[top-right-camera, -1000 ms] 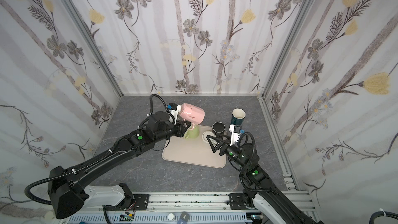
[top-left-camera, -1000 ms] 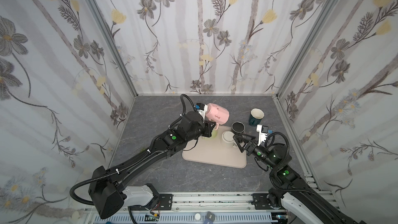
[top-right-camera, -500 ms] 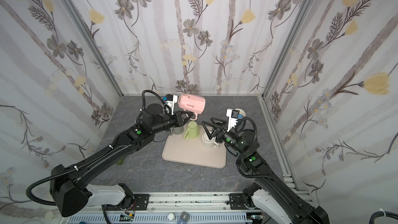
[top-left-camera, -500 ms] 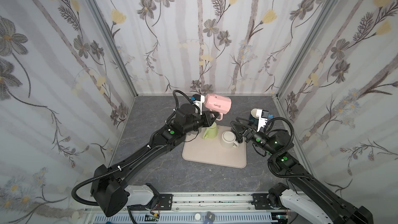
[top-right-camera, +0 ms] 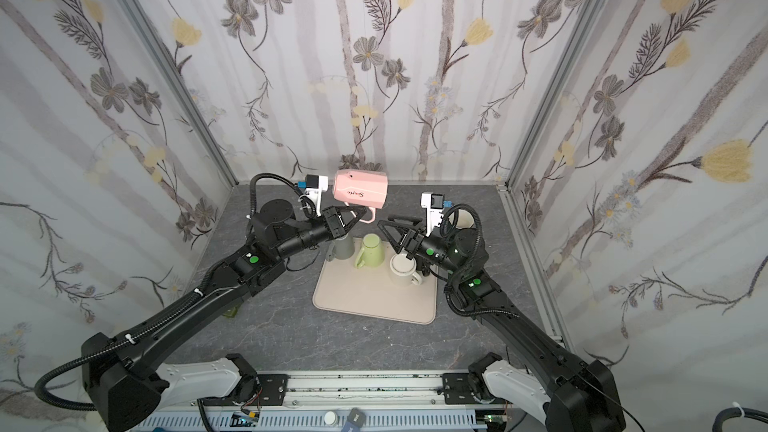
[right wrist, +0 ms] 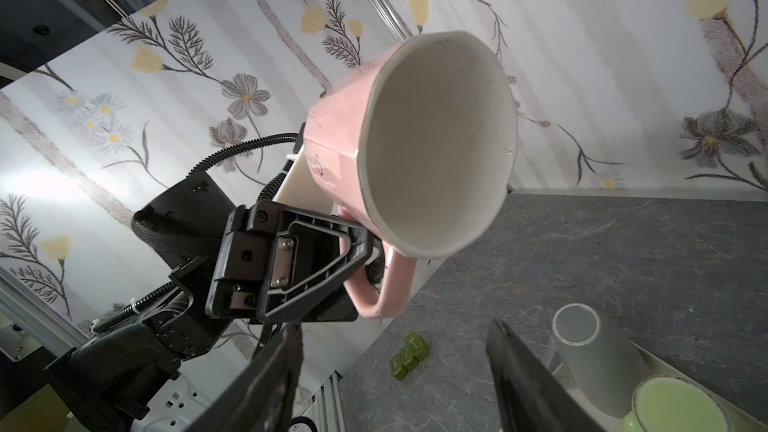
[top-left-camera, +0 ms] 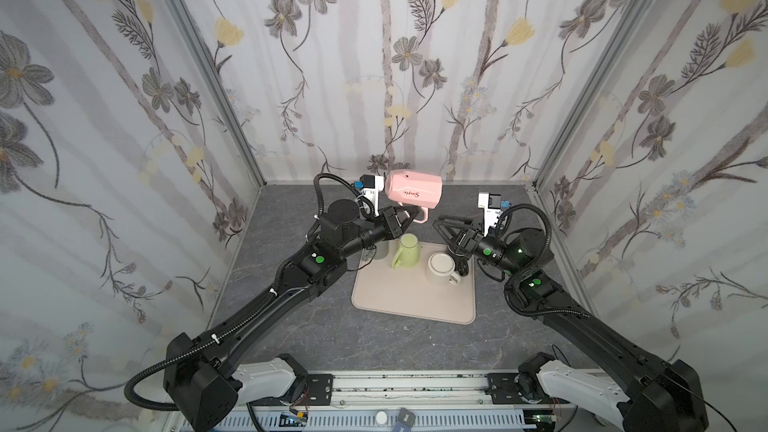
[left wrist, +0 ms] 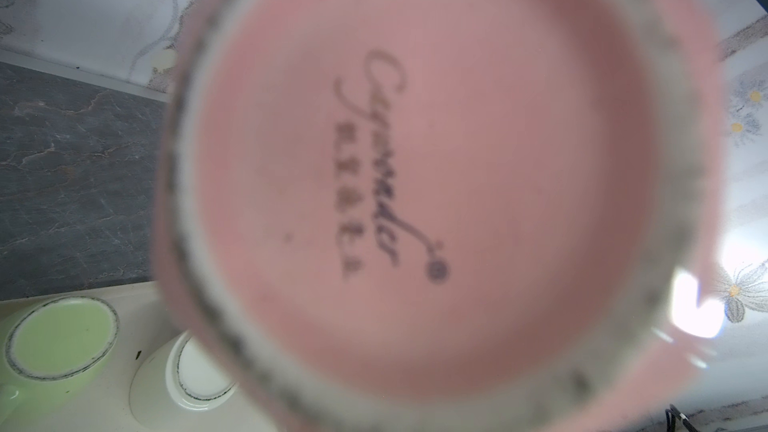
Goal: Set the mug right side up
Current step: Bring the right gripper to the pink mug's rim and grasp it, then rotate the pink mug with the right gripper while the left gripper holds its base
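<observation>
Grey marbled bench [top-left-camera: 332, 338]: in both top views the left pincer [top-left-camera: 409, 216] holds the pink mug [top-left-camera: 413, 194] by its handle, sideways, aloft. Left wrist view: only its base. Right wrist view: right pincer [right wrist: 397, 326] gapes empty; best roll slowly till its mouth faces up.

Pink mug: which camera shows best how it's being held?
Right wrist view: the left gripper clamps the pink mug by its handle. Both top views show it small, sideways in midair; left wrist view, only its blurred base.
</observation>
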Available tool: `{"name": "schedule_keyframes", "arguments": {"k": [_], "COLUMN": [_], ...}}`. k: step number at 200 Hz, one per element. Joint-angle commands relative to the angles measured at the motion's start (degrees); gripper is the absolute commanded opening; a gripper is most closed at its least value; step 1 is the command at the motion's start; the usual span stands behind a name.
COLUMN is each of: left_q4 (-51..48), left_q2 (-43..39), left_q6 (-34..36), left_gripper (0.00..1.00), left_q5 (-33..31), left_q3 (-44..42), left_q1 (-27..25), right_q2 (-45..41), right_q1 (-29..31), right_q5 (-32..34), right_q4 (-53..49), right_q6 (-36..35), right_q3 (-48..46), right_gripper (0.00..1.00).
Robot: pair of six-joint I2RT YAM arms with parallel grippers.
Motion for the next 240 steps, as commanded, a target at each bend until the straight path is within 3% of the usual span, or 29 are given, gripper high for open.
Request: {"name": "schedule_keyframes", "arguments": {"k": [1,42,118,147,200,240], "left_q4": [10.9,12.3,14.9,15.8,16.8,18.0], "left_q2": [0.5,1.1,1.1,1.1,3.6,5.2], "left_q6": [-0.9,-2.0,-3.4,-3.9,-4.4,-5.3], "left_gripper": [0.0,0.0,0.0,0.0,0.0,0.0], "left_q5": [3.1,4.4,4.4,5.2,7.6,9.2], "left_q3": [-0.3,-0.1,-1.9,-1.9,-1.5,-1.7], "left_q1": [0.3,0.5,0.5,0.5,0.5,0.5], "right_q2": [0.9,2.0,7.1,7.8,9.1,9.2], "right_q1": [0.0,-0.1,-0.2,-0.3,-0.5,-0.9], "right_q5": [-2.6,-2.7,-4.4,-4.6,-5.3,-4.6], "right_q4": [5.3,4.2,4.9,6.2,6.6,6.7], "right_q6": [2.3,1.6,2.7,3.0,3.2,3.9], "right_q3": [0.8,2.8,6.4,6.7,7.2,7.4], "right_gripper": [0.7,0.62,0.59,0.5,0.46,0.28]}}
